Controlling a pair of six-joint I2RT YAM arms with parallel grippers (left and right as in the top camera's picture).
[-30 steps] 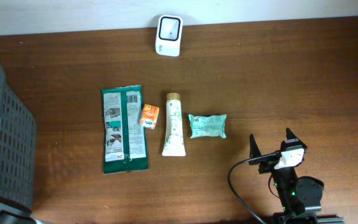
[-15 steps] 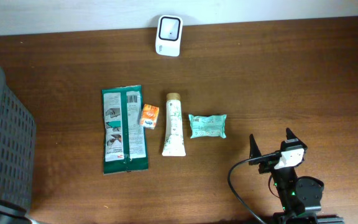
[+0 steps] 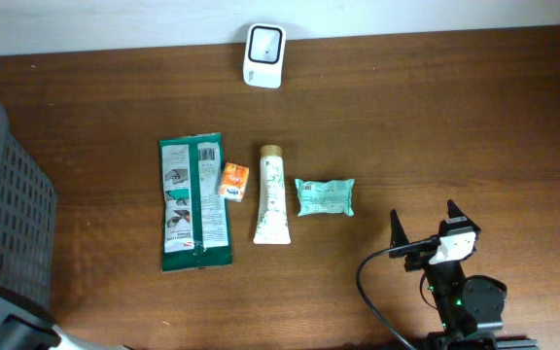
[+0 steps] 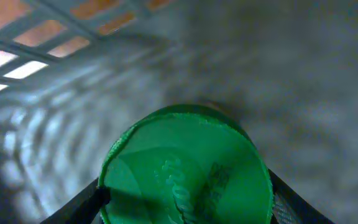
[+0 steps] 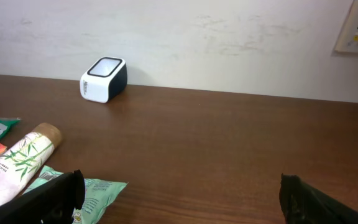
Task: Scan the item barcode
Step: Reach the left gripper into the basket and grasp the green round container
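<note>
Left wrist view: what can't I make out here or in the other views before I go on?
- Left wrist: green item in the left pincer, blurred; label unreadable, bottom cut off.
- Overhead: print on the packet too small to read; basket cut by the left edge.
- Right wrist: tube cut by the left edge.

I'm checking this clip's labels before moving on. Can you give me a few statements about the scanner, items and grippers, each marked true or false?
1. The scanner stands at the table's far edge, apart from the items. True.
2. The right gripper holds the teal packet. False: it is open and empty, apart from the packet.
3. The tube lies between the orange packet and the teal packet. True.
4. The left gripper hangs over the tube. False: it is down in the basket, its fingers against both sides of a green item.
</note>
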